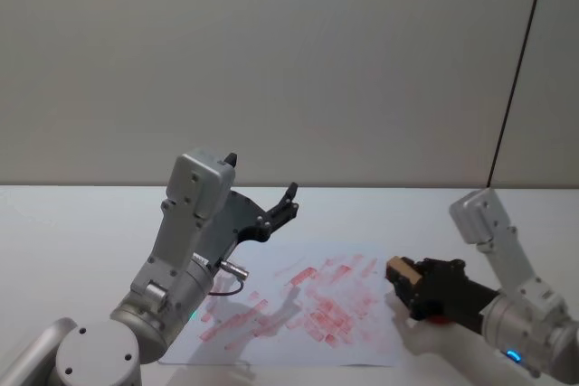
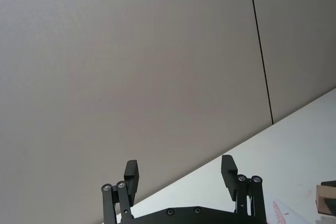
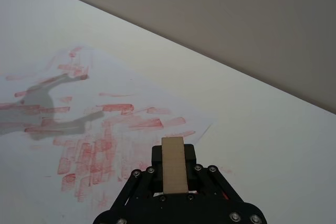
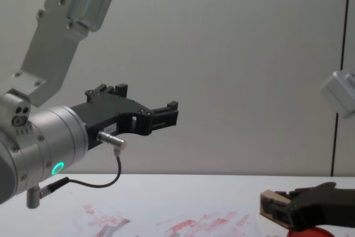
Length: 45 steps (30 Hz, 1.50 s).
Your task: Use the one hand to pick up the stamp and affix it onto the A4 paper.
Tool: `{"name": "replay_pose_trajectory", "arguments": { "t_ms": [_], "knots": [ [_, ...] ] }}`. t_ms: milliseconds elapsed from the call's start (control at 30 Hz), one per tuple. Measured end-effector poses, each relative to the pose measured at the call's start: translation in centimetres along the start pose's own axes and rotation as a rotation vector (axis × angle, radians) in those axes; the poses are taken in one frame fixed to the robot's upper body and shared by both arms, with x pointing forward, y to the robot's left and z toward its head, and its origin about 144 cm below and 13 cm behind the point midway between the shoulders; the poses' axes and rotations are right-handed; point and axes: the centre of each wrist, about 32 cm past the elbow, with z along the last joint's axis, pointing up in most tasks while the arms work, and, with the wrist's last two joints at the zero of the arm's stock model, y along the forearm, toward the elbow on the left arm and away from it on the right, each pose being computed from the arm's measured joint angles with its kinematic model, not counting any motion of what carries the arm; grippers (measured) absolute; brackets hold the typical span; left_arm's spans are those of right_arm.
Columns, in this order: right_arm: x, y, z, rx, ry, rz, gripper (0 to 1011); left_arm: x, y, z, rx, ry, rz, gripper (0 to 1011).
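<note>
My right gripper (image 1: 407, 282) is shut on the stamp (image 1: 399, 271), a small pale tan wooden block, and holds it just off the right edge of the A4 paper (image 1: 298, 300), a white sheet covered in red smears. In the right wrist view the stamp (image 3: 174, 165) stands clamped between the black fingers, with the A4 paper (image 3: 100, 129) ahead of it. The chest view puts the stamp (image 4: 270, 202) slightly above the table. My left gripper (image 1: 286, 204) hangs open and empty, raised above the paper's far left part.
A red round pad (image 4: 315, 231) lies on the white table (image 1: 81, 223) under my right gripper. The left arm casts a shadow (image 3: 50, 106) on the sheet. A grey wall (image 1: 289, 61) stands behind the table.
</note>
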Motion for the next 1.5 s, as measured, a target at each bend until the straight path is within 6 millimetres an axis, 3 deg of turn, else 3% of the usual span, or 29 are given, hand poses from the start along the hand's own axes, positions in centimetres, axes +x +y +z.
{"name": "replay_pose_trajectory", "arguments": {
  "t_ms": [833, 1267, 1367, 1500],
  "knots": [
    [2.8, 0.0, -1.3, -0.075, -0.002, -0.067, 221, 0.0, 0.0, 0.0, 0.0, 0.0, 0.0, 1002],
    [3.2, 0.1, -1.3, -0.085, 0.01, -0.061, 594, 0.0, 0.0, 0.0, 0.0, 0.0, 0.0, 1002],
    [3.3, 0.0, -0.9, -0.067, 0.017, -0.06, 736, 0.0, 0.0, 0.0, 0.0, 0.0, 0.0, 1002],
    [3.3, -0.2, -0.5, -0.042, 0.026, -0.061, 813, 0.0, 0.0, 0.0, 0.0, 0.0, 0.0, 1003]
  ]
}}
